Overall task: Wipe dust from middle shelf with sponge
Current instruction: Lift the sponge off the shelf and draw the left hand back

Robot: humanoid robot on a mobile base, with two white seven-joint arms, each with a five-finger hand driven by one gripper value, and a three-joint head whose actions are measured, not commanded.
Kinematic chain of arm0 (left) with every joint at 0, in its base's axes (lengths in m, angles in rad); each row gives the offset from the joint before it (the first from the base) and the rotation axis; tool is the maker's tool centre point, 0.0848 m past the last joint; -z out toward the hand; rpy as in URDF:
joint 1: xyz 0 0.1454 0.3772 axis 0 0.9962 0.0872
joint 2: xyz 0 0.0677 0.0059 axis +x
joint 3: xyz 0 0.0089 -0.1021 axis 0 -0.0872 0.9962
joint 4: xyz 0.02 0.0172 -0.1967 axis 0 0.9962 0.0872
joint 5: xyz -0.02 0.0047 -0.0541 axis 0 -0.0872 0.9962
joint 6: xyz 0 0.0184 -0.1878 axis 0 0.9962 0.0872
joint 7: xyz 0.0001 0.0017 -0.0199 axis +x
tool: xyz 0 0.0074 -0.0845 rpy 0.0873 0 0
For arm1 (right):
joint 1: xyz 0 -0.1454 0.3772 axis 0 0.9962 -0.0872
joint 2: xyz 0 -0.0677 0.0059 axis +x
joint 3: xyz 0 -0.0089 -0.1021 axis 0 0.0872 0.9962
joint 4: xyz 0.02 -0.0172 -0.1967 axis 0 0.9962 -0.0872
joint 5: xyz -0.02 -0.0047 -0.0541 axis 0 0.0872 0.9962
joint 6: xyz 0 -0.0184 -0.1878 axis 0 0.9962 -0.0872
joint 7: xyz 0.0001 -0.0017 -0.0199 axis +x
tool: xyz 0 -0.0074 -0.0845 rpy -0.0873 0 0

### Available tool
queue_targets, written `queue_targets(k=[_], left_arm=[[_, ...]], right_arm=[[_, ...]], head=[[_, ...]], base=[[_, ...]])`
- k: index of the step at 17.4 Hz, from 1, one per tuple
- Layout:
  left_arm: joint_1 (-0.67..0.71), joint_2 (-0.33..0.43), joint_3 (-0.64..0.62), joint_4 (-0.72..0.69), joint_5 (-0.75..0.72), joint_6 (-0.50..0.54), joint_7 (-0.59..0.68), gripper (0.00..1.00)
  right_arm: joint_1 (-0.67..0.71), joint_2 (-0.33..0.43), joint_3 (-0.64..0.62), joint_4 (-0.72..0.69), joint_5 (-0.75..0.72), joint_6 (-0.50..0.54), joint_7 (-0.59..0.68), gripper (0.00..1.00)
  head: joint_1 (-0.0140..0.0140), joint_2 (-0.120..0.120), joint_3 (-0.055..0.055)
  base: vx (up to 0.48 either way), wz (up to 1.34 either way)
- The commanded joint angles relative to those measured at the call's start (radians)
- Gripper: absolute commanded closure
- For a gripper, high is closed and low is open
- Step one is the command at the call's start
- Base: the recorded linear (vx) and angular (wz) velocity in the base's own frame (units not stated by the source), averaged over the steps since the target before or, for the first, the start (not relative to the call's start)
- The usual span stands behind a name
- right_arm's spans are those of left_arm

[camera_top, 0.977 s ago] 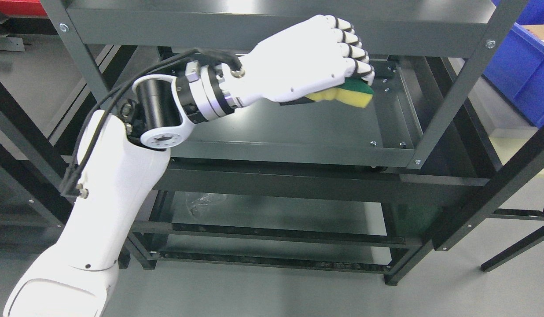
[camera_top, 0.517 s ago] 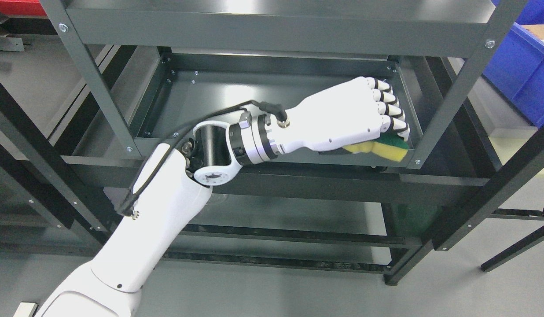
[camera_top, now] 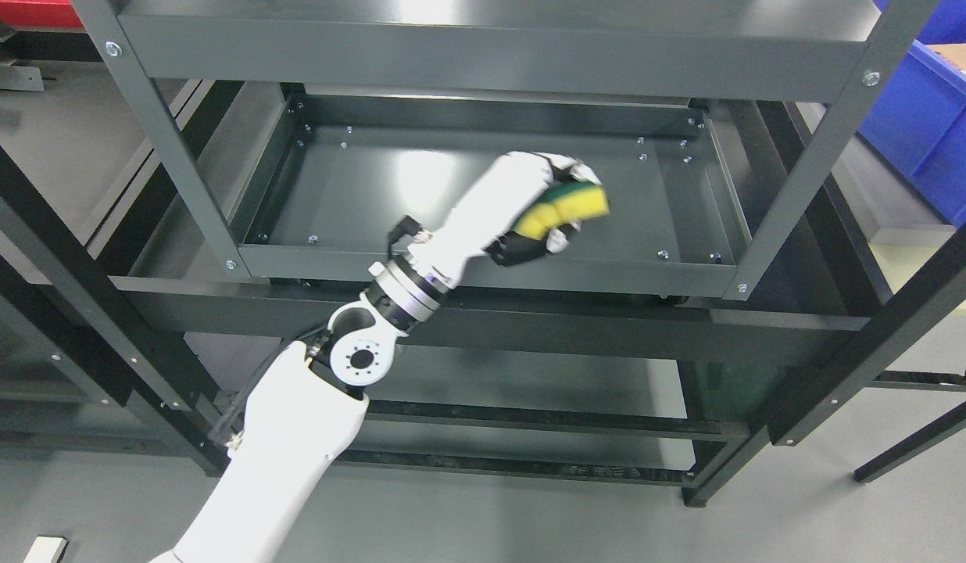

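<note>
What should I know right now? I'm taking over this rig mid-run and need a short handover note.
Left hand: shut on the sponge, rolled so the yellow foam faces the camera, over the middle shelf right of its centre. Whether the sponge touches the shelf cannot be told.
Right hand: not in view.
Done: the sponge is picked up and in the hand at shelf level. No dust shows on the glossy shelf, so wiped and unwiped areas cannot be told apart.
Left: probably turn the sponge face down, finish the passes over the shelf, then withdraw between the front posts.
</note>
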Motion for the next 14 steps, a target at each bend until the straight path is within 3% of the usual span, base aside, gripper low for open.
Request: queue_targets(k=[1,2,4,9,14], left_arm=[[0.047,-0.001,0.446,-0.012,0.209,0.239,-0.001,1.00],[0.049,-0.001,0.457,-0.074,0.238,0.328,-0.003,1.00],[0.070,-0.001,0.438,-0.164,0.280,0.397,-0.011,1.00],[0.208,-0.001,0.378,-0.235,0.304,0.339,-0.009,1.00],[0.210,-0.001,0.410,-0.251,0.323,0.330,0.000,1.00]], right_arm=[[-0.001,-0.017,0.000,-0.017,0.000,0.001,0.000,0.00],[0.000,-0.017,0.000,-0.017,0.000,0.001,0.000,0.00],[0.000,-0.017,0.001,-0.017,0.000,0.001,0.000,0.00],[-0.001,-0.017,0.000,-0.017,0.000,0.001,0.000,0.00],[0.000,-0.017,0.000,-0.017,0.000,0.001,0.000,0.00]], head=[[0.0000,0.000,0.000],[0.0000,0.000,0.000],[0.0000,0.000,0.000],[0.0000,0.000,0.000],[0.0000,0.000,0.000]], base=[[0.000,0.00],[0.000,0.00],[0.000,0.00],[0.000,0.00],[0.000,0.00]])
